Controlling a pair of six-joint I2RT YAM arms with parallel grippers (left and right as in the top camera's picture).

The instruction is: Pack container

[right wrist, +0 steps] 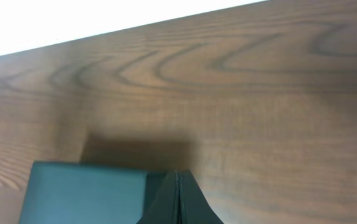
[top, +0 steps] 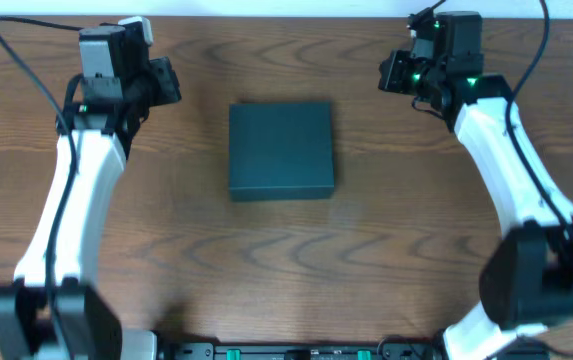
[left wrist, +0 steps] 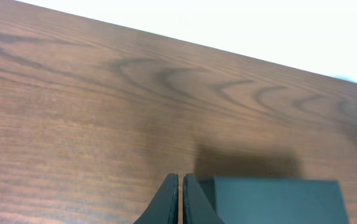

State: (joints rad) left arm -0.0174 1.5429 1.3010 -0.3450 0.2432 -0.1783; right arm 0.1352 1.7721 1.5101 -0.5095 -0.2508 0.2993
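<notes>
Dark teal cardboard marks the container, which lies flat at the middle of the wooden table, between our two arms, with its lid down. We judge the packing finished: the box is closed and no goods to go inside show in any view, so only drawing back our arms lies ahead. The left gripper hangs off the box's far-left corner, fingers pressed together on nothing. The right gripper mirrors it at the far right, likewise closed and empty. Bare wood surrounds the box on every side, giving us free approach; the table's far edge runs close behind both grippers.
</notes>
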